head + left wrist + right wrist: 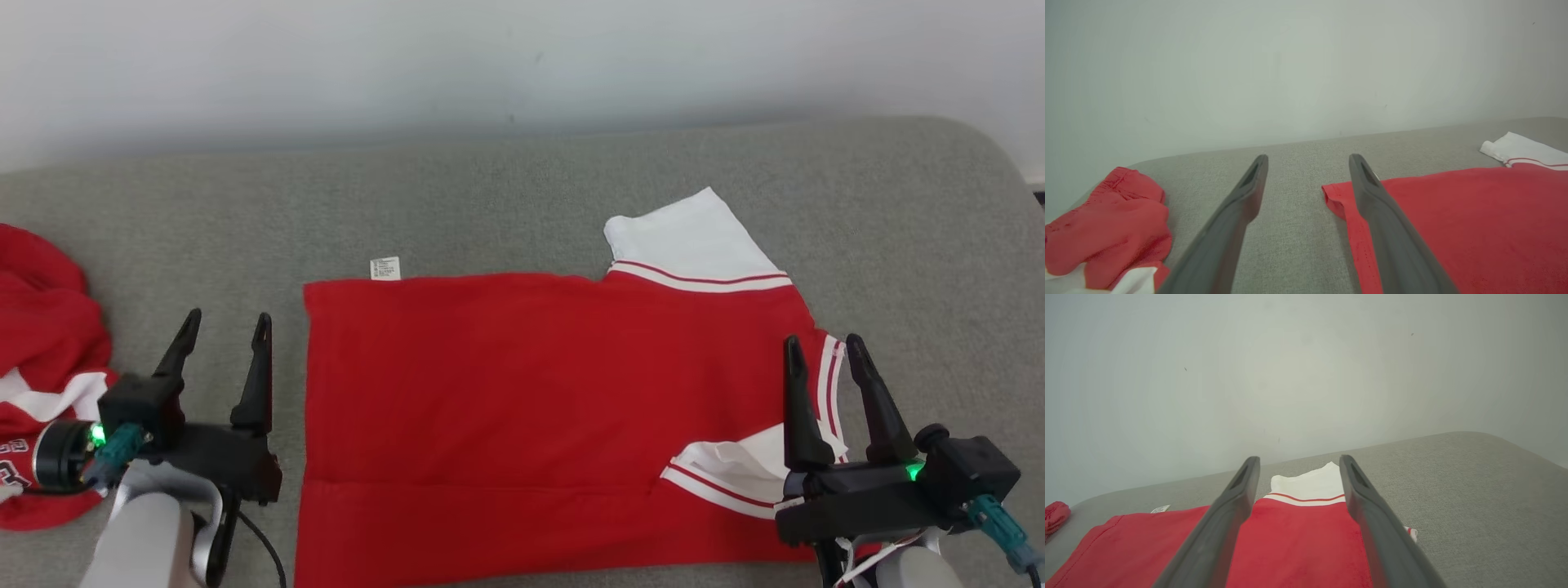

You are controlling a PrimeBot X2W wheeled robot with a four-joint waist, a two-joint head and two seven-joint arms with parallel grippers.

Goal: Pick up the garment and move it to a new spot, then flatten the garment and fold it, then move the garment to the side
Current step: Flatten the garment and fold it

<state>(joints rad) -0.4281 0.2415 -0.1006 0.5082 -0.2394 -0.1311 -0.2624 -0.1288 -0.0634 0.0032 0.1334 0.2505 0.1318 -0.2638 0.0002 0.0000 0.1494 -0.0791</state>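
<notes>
Shirt [522,392] flat mid-frame; left tool [229,317] and right tool [821,340] both open, empty. Looks like fold step: you'd pinch its far left corner next.

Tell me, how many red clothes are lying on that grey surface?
2. One red shirt lies spread out in the middle; a crumpled red garment sits at the far left edge, partly cut off by the frame, so more may lie hidden there.

The garment [522,392] right of the left hand [229,317] is smooth, matt red-and-white cloth. The tabletop [522,196] beneath is coarse grey fabric; the hand's fingers [255,376] look matt dark plastic.
</notes>
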